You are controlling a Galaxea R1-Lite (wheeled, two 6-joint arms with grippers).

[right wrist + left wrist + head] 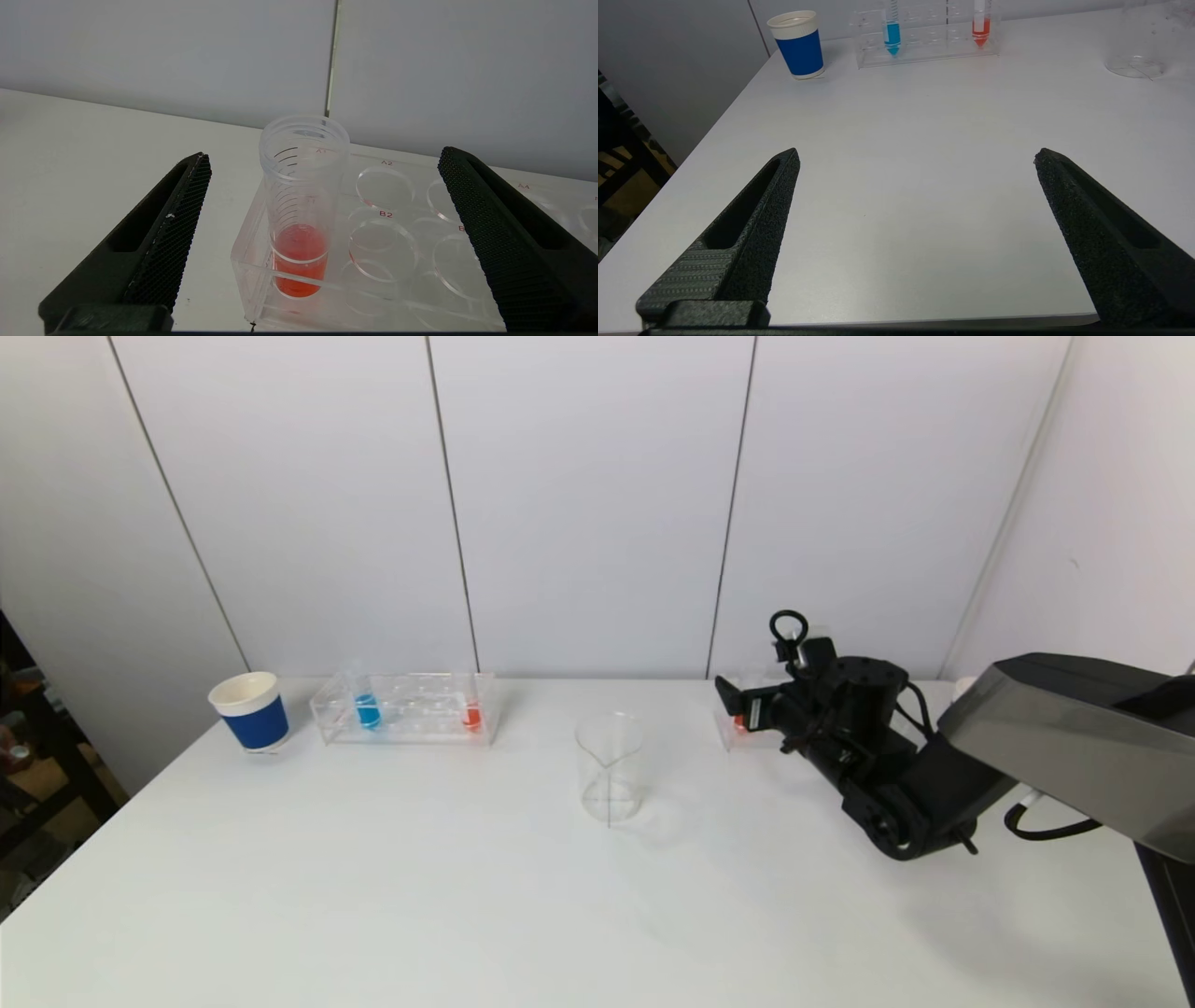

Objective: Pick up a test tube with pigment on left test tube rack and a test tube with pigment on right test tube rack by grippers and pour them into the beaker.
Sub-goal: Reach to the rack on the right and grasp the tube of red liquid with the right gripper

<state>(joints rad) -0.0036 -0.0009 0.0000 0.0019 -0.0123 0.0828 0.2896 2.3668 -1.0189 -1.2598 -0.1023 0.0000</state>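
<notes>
Test tube [303,205], clear ribbed cylinder with red pigment, upright between spread textured black right pincer [322,158] fingers.

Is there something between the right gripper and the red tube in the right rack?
Nothing visible. The right gripper is open, and the red tube stands upright in the right rack just ahead of its fingers.

Three pigment tubes [892,28], two racks [406,709], one beaker [610,767], one cup [250,711]

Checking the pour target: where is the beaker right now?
In the head view the beaker stands upright mid-table, between the left rack and the right tool.
</notes>
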